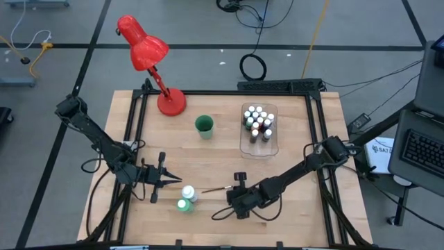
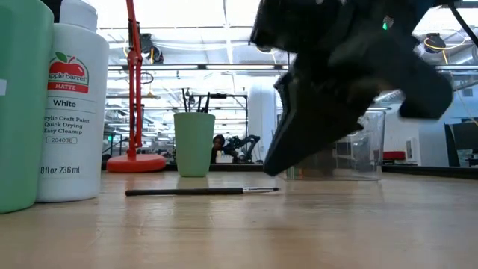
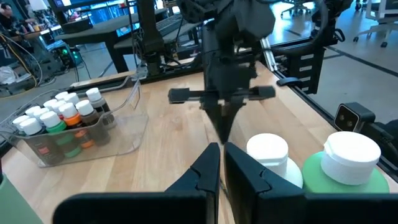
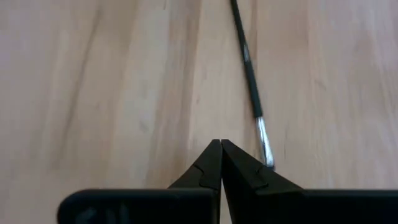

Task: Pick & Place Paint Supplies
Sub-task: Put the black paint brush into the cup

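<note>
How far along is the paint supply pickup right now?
Done: the small paint bottles stand in the clear tray. In hand: nothing; the right end effector is shut, empty, low beside the brush on the table. Left: that brush, plus the white bottle and green bottle by the shut left end effector.

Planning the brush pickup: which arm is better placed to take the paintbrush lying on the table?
Probably right: its shut end effector points down beside the paintbrush, whereas the left end effector sits by the two big bottles.
</note>
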